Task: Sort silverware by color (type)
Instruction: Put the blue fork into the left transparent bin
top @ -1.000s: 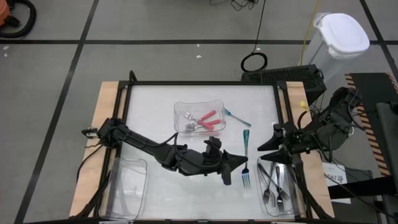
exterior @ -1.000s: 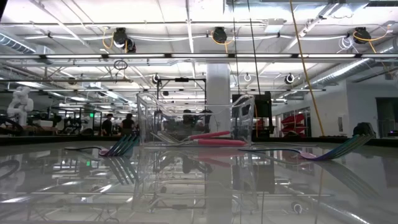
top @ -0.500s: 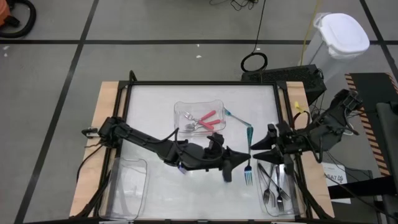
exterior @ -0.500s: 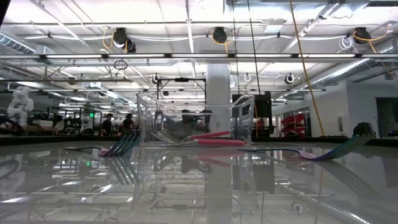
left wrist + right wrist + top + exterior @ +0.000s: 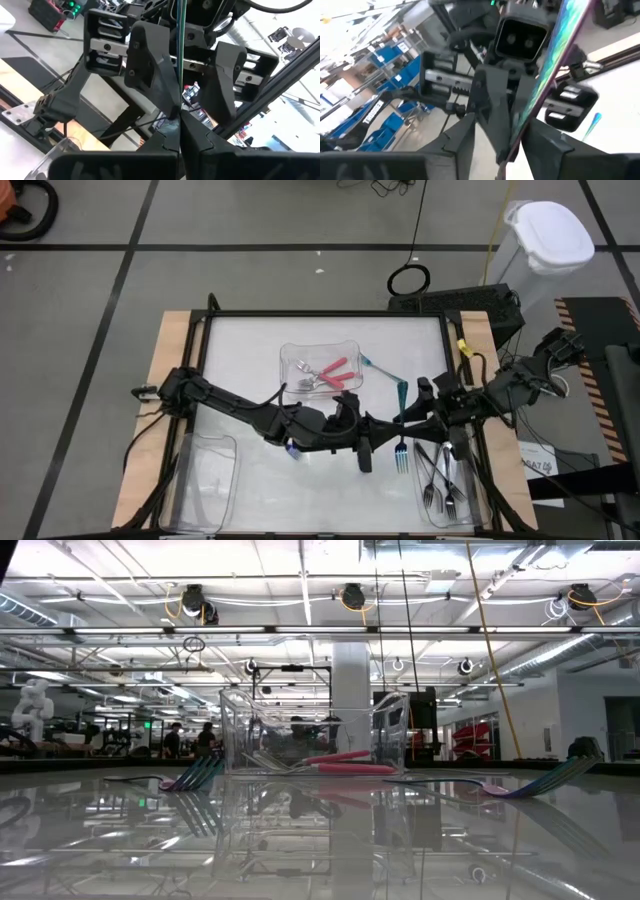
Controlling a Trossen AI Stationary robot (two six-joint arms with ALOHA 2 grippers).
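on the left front corner of the table [image 5: 240,330] stands one clear tray [image 5: 205,480]; i see nothing in it. in the middle stands a second clear tray [image 5: 320,370], which holds three pink-handled pieces [image 5: 335,374] lying crossed, together with some metal ends that i cannot count. just beside this tray, to the right, one teal-handled piece [image 5: 381,370] lies flat on the table.

the left gripper [image 5: 385,434] reaches across the table's front half and meets the right gripper [image 5: 412,418] at a teal-handled fork [image 5: 399,442], whose prongs point to the front edge. in the left wrist view the thin fork handle [image 5: 178,60] runs between this gripper's own fingers, which seem pressed on it, while the other gripper's fingers [image 5: 150,65] stand spread on both sides of it. in the right wrist view the handle [image 5: 555,60] also passes between the dark fingers [image 5: 460,145].

on the right front corner stands a third clear tray [image 5: 445,485] with several dark grey forks [image 5: 440,480], about four. the arms hide part of it.

i can read hardly any writing.
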